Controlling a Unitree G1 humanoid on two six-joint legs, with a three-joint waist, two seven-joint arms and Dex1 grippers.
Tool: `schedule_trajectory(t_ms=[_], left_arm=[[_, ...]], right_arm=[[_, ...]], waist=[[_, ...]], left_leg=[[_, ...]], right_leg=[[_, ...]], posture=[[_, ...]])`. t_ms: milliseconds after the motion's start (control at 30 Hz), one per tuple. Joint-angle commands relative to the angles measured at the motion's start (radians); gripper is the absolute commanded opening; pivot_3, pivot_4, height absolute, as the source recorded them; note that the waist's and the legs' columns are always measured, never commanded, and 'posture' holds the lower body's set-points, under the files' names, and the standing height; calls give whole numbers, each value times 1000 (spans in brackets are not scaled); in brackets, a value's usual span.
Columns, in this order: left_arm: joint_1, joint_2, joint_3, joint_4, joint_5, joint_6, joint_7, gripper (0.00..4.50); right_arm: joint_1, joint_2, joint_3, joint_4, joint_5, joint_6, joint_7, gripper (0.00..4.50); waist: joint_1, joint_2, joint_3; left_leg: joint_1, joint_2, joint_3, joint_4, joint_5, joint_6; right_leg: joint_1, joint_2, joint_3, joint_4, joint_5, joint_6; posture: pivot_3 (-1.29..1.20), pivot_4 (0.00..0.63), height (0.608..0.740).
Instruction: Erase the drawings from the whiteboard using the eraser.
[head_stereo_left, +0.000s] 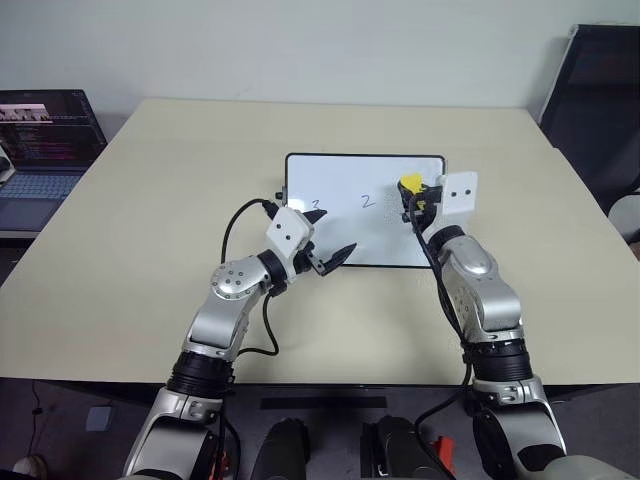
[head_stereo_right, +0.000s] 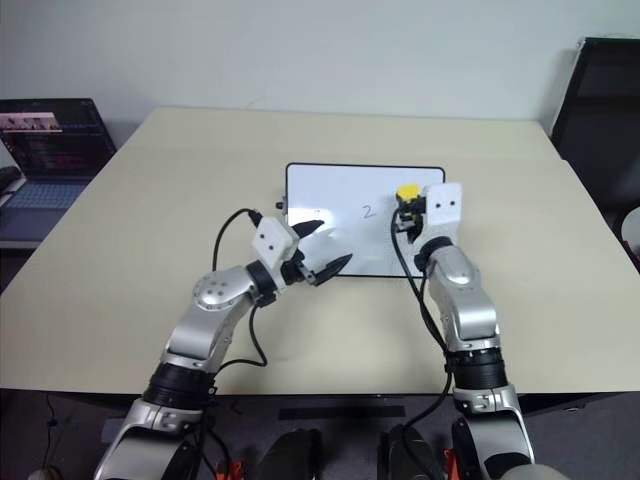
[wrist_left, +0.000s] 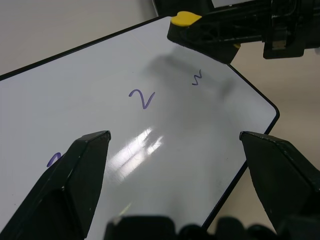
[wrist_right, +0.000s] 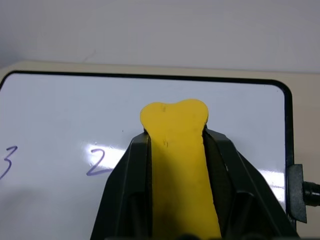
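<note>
With its jaws pinching the eraser (wrist_right: 175, 150) above the board's (head_stereo_left: 340, 175) right end, right gripper (head_stereo_left: 412, 200) lies nearest the squiggle (wrist_left: 197, 77), while left gripper (head_stereo_left: 322, 250), jaws spread, hovers by the "3" (wrist_right: 7, 161)

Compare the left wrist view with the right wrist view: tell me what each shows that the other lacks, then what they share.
Left wrist view alone: the left gripper, open over the whiteboard, and a small squiggle lying under the eraser.
Right wrist view alone: most of the "3", drawn beside the "2", and the board's far edge with a black knob on its short side.
Both: the whiteboard, the "2", and the yellow eraser clamped in the right gripper.
</note>
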Motion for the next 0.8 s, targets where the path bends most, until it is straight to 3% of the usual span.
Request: schedule_trajectory(t_ms=[33, 467, 800], left_arm=[[-26, 4, 12, -41, -3, 2, 4, 4500], [-40, -3, 13, -42, -4, 8, 12, 4500], [-26, 0, 21, -50, -6, 12, 16, 4500]], right_arm=[[7, -17, 22, -6, -33, 59, -7, 1102], [56, -23, 56, -51, -85, 212, -29, 1102], [179, -61, 34, -226, -66, 333, -1, 1102]], waist=[[0, 0, 0], [-1, 0, 0], [1, -1, 0]], left_leg=[[0, 0, 0, 0, 0, 0], [0, 0, 0, 1, 0, 0], [0, 0, -1, 1, 0, 0]], right_leg=[[0, 0, 0, 0, 0, 0], [0, 0, 0, 0, -2, 3], [1, 0, 0, 0, -3, 5]], posture=[[0, 150, 740], [0, 150, 740], [0, 150, 740]])
